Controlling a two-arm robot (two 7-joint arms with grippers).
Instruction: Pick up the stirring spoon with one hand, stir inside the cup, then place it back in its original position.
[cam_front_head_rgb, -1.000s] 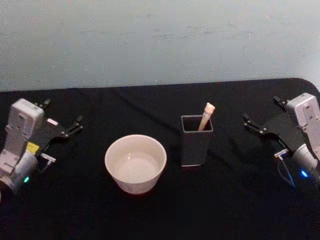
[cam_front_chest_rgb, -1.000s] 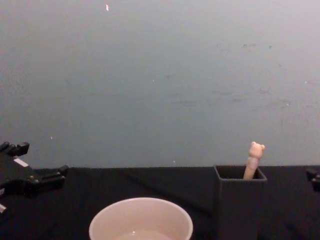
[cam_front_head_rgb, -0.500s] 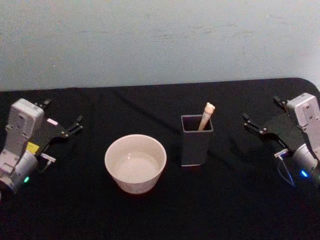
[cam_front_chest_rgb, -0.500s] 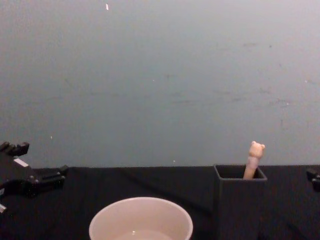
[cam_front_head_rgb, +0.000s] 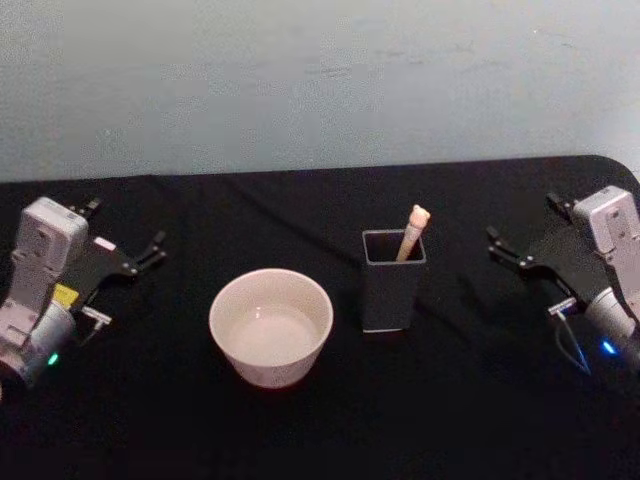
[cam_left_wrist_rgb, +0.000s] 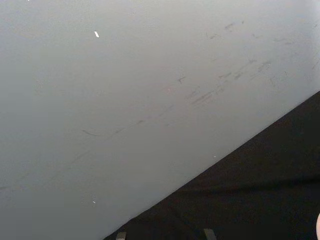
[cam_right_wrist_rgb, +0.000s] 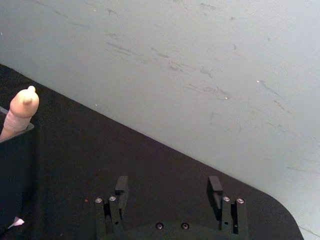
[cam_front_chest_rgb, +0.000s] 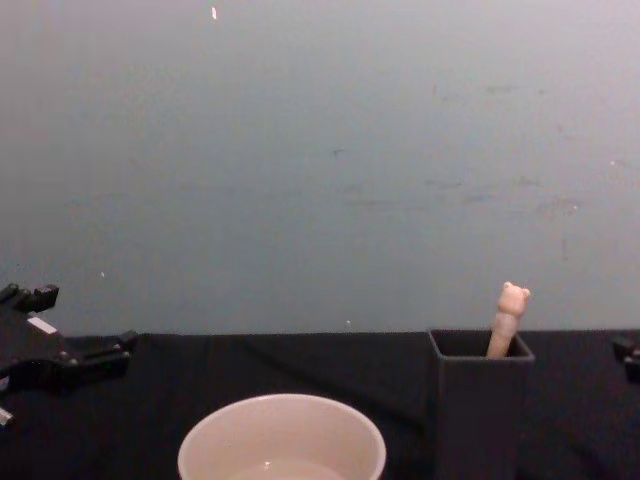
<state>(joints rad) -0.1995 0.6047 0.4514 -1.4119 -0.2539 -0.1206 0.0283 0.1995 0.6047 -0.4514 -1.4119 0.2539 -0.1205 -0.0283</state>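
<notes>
The stirring spoon (cam_front_head_rgb: 414, 231) stands in the dark grey square holder (cam_front_head_rgb: 393, 285) at the table's middle right, its peach bear-head handle (cam_front_chest_rgb: 510, 312) leaning out above the rim. The cream cup (cam_front_head_rgb: 271, 325) sits just left of the holder (cam_front_chest_rgb: 480, 410) and is seen low in the chest view as the cup (cam_front_chest_rgb: 282, 440). My left gripper (cam_front_head_rgb: 128, 222) rests open at the far left, well apart from the cup. My right gripper (cam_front_head_rgb: 522, 218) rests open at the far right. In the right wrist view the right gripper (cam_right_wrist_rgb: 168, 185) has nothing between its fingers, with the spoon's handle (cam_right_wrist_rgb: 21, 109) off to one side.
A black cloth covers the table (cam_front_head_rgb: 320, 420), and a pale grey wall (cam_front_head_rgb: 320, 80) rises behind its back edge. Open cloth lies between each gripper and the two vessels and along the front.
</notes>
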